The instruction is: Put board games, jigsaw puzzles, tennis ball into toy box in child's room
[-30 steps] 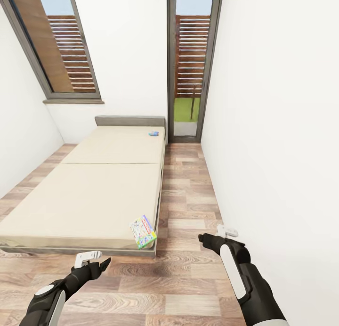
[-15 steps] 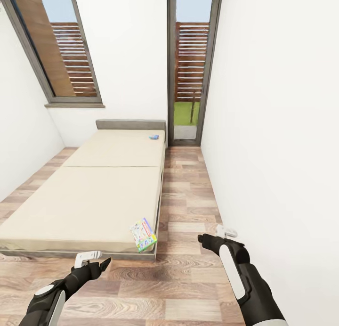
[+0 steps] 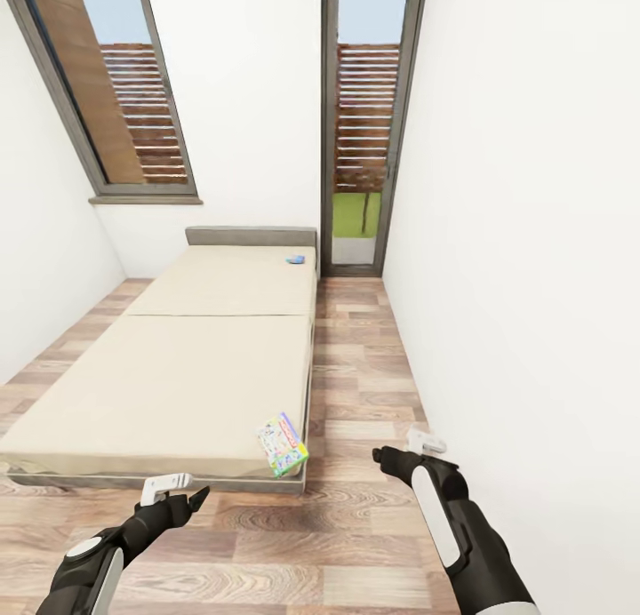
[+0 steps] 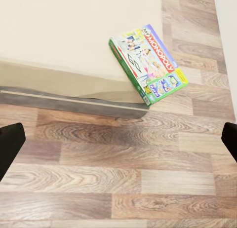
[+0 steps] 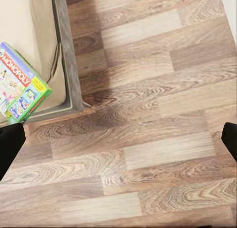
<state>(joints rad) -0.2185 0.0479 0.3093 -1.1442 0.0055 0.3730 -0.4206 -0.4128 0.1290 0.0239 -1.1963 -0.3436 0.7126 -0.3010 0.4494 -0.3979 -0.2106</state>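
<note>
Wood-plank floor (image 3: pixel 356 544) is lying between robot and bed (image 3: pixel 178 375). Green board game (image 3: pixel 283 444) is overhanging the bed's near corner, at 1 o'clock from the spread-fingered left gripper (image 3: pixel 178 495); right gripper (image 3: pixel 411 446), probably open, is sitting about equally near.

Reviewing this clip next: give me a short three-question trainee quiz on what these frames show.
1. True or false: the green-topped board game lies fully on the mattress of the bed.
2. Where is the light blue board game? A) on the floor B) near the headboard C) in the left gripper
3. Fill in: in both wrist views the fingers stand wide apart, so the left gripper and the right gripper are ____.

Key: 1 false, its corner overhangs the bed's near corner; 2 B; 3 open.
</note>
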